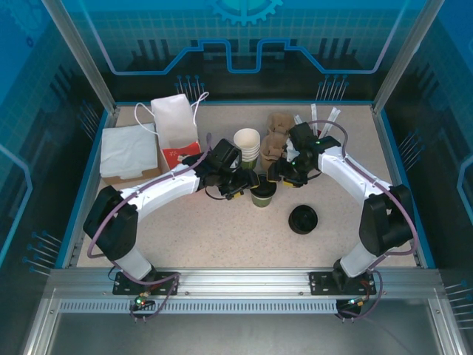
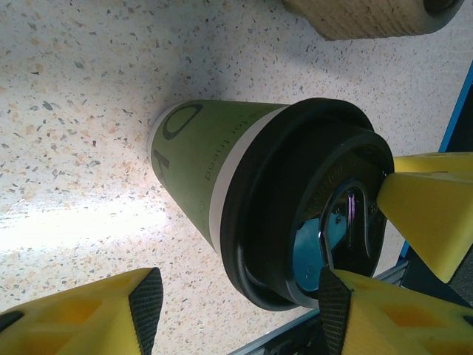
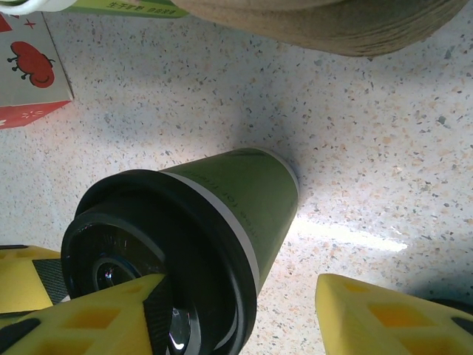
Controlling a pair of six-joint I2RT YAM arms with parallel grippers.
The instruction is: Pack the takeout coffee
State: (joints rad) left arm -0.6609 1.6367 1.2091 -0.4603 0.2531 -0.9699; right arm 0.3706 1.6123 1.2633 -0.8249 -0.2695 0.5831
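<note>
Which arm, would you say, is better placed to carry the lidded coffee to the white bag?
Probably left: left claw and right claw both flank the takeout coffee, but the white bag stands rear left.

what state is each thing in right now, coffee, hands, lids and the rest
takeout coffee: lidded, upright on the table
left hand: part open, one finger at the lid of the takeout coffee
right hand: part open, one finger at the lid of the takeout coffee
cup stack: upright, lidless
loose lids: stacked, apart from the takeout coffee
white bag: standing upright
</note>
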